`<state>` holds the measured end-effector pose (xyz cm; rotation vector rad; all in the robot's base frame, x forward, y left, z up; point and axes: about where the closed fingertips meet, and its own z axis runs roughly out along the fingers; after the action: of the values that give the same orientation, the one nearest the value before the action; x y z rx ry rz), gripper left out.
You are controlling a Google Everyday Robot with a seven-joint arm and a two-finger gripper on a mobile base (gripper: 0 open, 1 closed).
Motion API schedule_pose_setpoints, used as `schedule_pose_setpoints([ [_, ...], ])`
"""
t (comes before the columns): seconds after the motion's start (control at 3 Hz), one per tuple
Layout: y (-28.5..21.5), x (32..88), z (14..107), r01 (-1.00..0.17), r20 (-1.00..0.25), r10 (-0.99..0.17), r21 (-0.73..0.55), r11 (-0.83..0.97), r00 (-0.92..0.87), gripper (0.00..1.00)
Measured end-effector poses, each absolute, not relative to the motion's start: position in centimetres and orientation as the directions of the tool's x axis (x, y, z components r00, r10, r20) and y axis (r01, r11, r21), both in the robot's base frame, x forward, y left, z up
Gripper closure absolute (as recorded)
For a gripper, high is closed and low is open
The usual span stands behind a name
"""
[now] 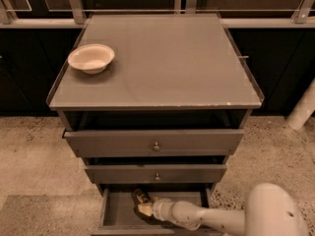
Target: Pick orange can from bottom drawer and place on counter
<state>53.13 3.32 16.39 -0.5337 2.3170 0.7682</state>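
camera view: the counter [172, 58] is the flat grey top of a three-drawer cabinet, seen from above and in front. a cream bowl [91, 58] sits upright near the middle of its left edge. below the top, the upper drawer [123, 142] is pulled out a little and the middle drawer [123, 173] less so, each with a small knob at the centre of its front.

the bottom drawer [118, 211] is pulled out furthest, a shallow grey tray open to the camera. the orange can [140, 196] lies inside it, towards the back and left of centre, tilted rather than upright, partly under the shadow of the middle drawer. the gripper [144, 209] is down inside the same drawer, just in front of the can and touching it. i cannot tell whether the jaws are wide, narrow or closed on the can. the pale arm [197, 215] reaches in from the right, running back to the robot's rounded white body [275, 213] at the lower right. speckled floor [34, 151] surrounds the cabinet.
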Motion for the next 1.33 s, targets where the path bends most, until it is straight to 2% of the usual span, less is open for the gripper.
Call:
schedule_pose_setpoints([
  [0.67, -5.8, 49.6, 24.9, -0.507, -0.58, -0.218, 0.399, 0.764, -0.785, 1.0],
  [1.0, -9.1, 47.3, 28.6, -0.484, -0.54, -0.21, 0.436, 0.759, -0.815, 1.0],
  [1.33, -12.9, 45.5, 32.9, -0.462, -0.562, -0.166, 0.439, 0.77, -0.811, 1.0],
])
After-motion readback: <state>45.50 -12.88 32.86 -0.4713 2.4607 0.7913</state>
